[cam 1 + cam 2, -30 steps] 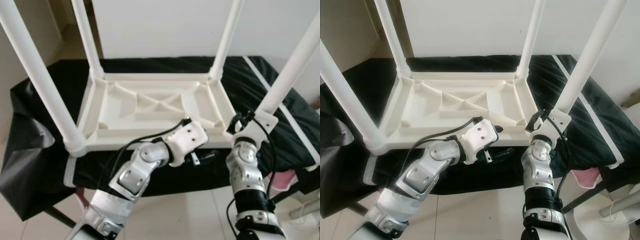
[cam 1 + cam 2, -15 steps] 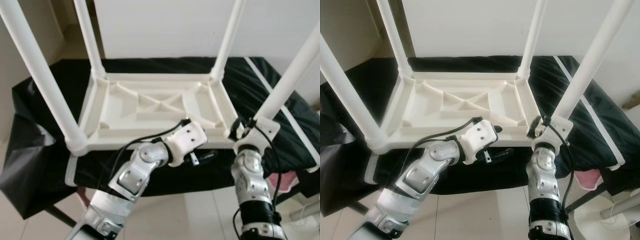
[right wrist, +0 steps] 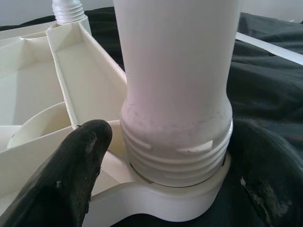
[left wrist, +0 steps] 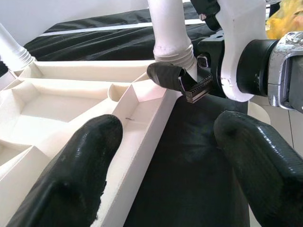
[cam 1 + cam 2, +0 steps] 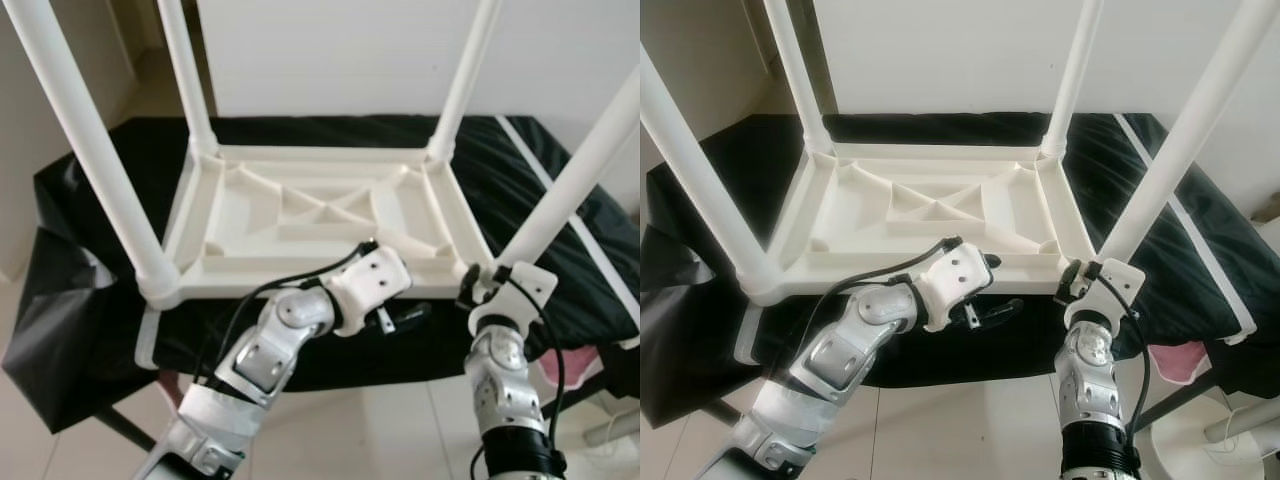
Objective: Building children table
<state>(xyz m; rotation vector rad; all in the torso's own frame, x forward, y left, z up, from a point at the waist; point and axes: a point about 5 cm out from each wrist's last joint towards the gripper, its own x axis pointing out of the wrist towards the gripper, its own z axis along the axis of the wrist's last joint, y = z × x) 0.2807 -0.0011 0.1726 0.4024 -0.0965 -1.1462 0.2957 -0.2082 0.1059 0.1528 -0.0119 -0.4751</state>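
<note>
Right wrist view: leg (image 3: 176, 94) between jaws.

White plastic table top (image 5: 300, 215), ribbed underside up; four white legs (image 5: 85, 140). Black cloth (image 5: 90, 190) beneath, white stripe (image 5: 520, 150) along one side. Silver arms, black fingers (image 4: 80, 175), white wrist housings (image 5: 370, 285). Pink item (image 5: 575, 365) lower right. Pale tiled floor (image 5: 330, 430).
</note>
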